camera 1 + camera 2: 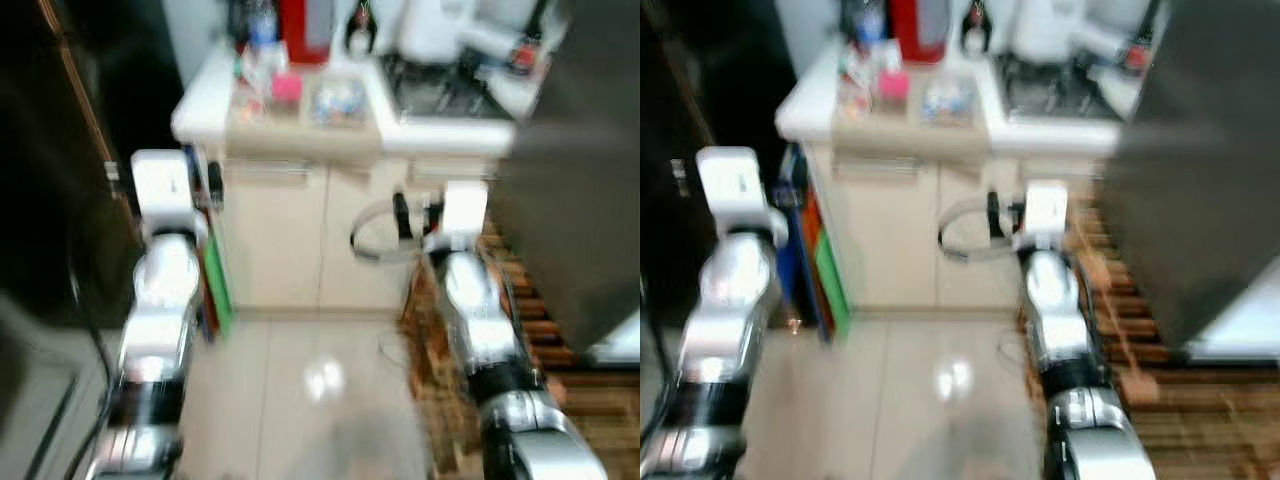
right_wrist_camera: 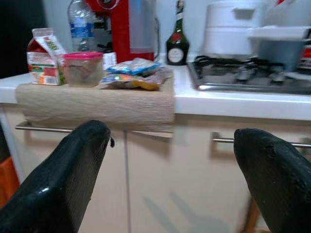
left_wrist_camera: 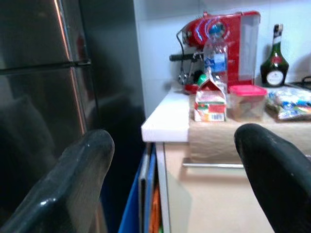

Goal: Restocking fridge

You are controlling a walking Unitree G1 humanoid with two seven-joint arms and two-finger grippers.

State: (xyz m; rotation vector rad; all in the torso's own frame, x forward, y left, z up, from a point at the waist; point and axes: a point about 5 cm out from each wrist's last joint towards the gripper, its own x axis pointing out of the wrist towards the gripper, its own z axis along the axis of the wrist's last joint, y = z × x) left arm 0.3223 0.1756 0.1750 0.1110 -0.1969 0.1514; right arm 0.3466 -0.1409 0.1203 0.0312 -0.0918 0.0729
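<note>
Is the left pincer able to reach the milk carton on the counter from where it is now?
Probably yes. The left pincer is open and faces the milk carton at the counter edge, with nothing between them, but a gap remains, so the arm must extend further.

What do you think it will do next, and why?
Probably step closer to the counter. Both grippers, left and right, are open and hold nothing, and the milk carton, pink-lidded tub and snack bag look out of reach.
</note>
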